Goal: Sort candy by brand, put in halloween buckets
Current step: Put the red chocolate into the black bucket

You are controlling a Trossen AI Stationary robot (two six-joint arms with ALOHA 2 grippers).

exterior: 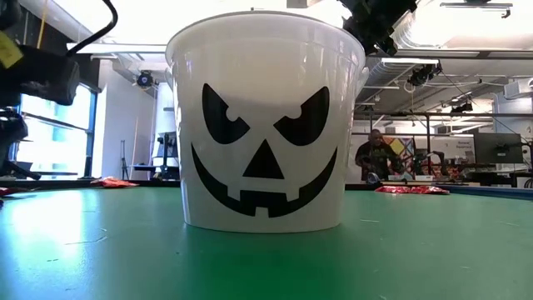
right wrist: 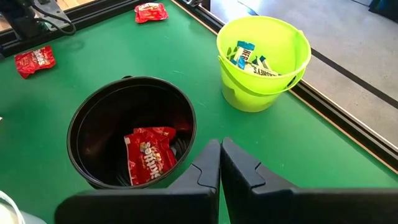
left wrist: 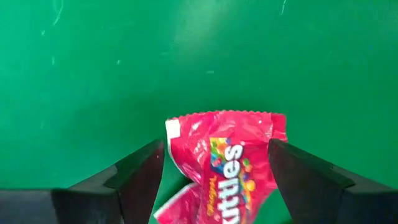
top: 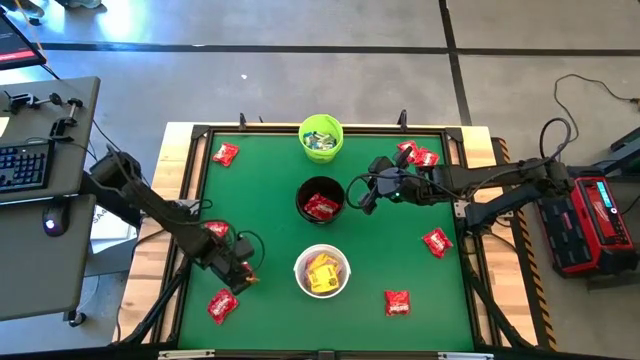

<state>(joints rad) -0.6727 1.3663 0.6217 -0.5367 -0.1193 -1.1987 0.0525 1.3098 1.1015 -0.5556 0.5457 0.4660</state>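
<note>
We see the left hand [top: 240, 272] low over the green bench [top: 270, 190], near its front left corner, fingers [left wrist: 134, 177] spread wide on either side of a red candy packet [left wrist: 227, 165] lying flat; no finger touches it. The right hand [top: 362, 194] hangs just right of the black bucket [top: 321, 199], fingers pressed together, holding nothing. The black bucket holds red packets [right wrist: 148, 154]. The green bucket [top: 321, 137] at the back holds pale blue-white packets [right wrist: 249, 57]. The white bucket [top: 321, 271] at the front holds yellow packets [top: 321, 272]. We count loose red packets around the bench: one back left [top: 225, 154], one mid left, one front left [top: 222, 305], two back right [top: 418, 155], one mid right [top: 436, 241], one front right [top: 397, 302].
</note>
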